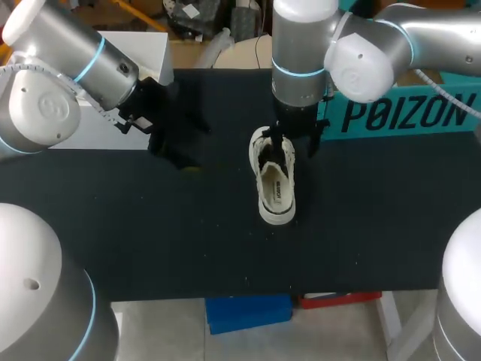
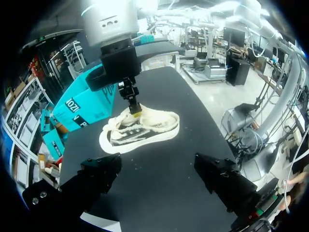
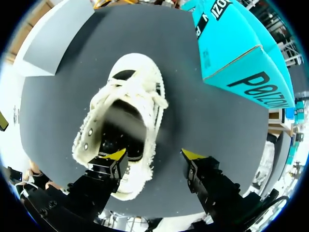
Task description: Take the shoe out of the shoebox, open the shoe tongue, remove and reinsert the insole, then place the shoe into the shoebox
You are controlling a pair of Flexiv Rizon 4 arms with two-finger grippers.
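Observation:
A white lace-up shoe (image 1: 275, 184) lies on the black table (image 1: 150, 241), out of the teal shoebox (image 1: 406, 113). My right gripper (image 1: 294, 144) hangs over the shoe's mouth. In the right wrist view, one yellow-tipped finger (image 3: 115, 155) is over the shoe's opening. The other finger (image 3: 193, 155) stands outside, clear of the shoe's side, so the right gripper (image 3: 154, 155) is open. My left gripper (image 1: 180, 154) hovers open to the left of the shoe, nothing between its fingers. In the left wrist view the shoe (image 2: 140, 130) lies ahead of the left gripper (image 2: 159, 176).
The teal shoebox (image 3: 241, 53) lies at the table's back right, close behind the shoe (image 2: 82, 108). A white box (image 1: 146, 56) stands at the back left behind my left arm.

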